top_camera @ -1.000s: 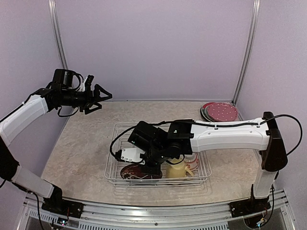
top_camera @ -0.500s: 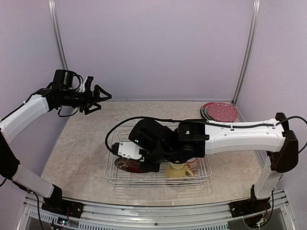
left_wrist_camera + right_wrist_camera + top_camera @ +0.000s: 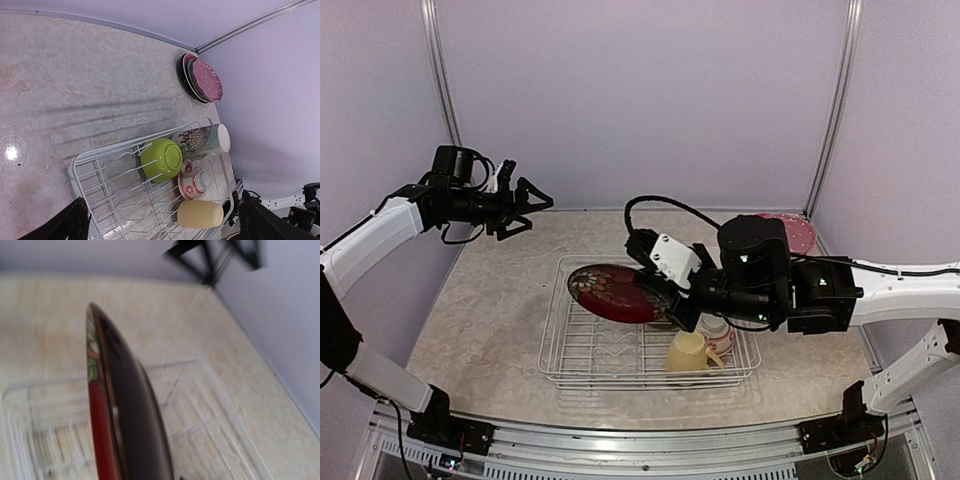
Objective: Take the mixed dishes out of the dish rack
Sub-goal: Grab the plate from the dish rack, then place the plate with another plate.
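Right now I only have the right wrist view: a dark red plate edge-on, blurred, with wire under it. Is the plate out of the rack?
Observer: In the top view, the dark red patterned plate looks lifted above the dish rack, gripped at its rim by the right end effector.
Operator: Where do the unloaded plates sit?
Observer: They are stacked at the far right corner of the table, with the pink dotted plate on top.
Operator: Is the left arm in my way?
Observer: No. The left end effector hovers open at the far left, away from the rack.
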Available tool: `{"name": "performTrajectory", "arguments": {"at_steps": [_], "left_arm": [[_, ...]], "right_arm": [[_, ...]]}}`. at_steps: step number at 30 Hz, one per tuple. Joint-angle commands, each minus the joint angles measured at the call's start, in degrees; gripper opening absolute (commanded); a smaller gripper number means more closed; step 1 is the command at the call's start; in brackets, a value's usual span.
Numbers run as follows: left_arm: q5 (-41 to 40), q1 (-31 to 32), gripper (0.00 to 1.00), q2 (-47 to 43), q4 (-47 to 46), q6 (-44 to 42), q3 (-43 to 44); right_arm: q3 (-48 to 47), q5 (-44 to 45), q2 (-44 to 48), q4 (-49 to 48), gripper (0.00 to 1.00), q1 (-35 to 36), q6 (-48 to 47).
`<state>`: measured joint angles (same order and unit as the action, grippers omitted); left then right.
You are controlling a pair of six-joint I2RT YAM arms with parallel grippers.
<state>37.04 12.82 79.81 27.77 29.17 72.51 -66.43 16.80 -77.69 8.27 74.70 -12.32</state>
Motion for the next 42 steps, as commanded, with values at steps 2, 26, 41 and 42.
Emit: {"name": "performTrajectory", "arguments": {"at_steps": [2, 26, 41, 42], "left_arm": [[0.3, -0.4, 0.99, 0.5, 0.2, -0.1, 1.4], [1.2, -0.1, 0.99, 0.5, 0.0, 0.4, 1.5], [0.9, 0.1, 0.99, 0.8, 0.3, 0.0, 1.6], [1.0, 0.2, 0.99, 0.7, 0.3, 0.0, 1.6]], "right_arm": [[8.9, -4.5, 8.5, -24.2, 0.00, -8.8, 17.4], [32.1, 30.6, 39.1, -8.2, 0.00, -38.6, 91.2], [22.4, -7.7, 13.3, -17.7, 0.00, -73.6, 85.0], [21.0, -8.5, 10.9, -18.3, 0.00, -74.1, 83.8]]}}
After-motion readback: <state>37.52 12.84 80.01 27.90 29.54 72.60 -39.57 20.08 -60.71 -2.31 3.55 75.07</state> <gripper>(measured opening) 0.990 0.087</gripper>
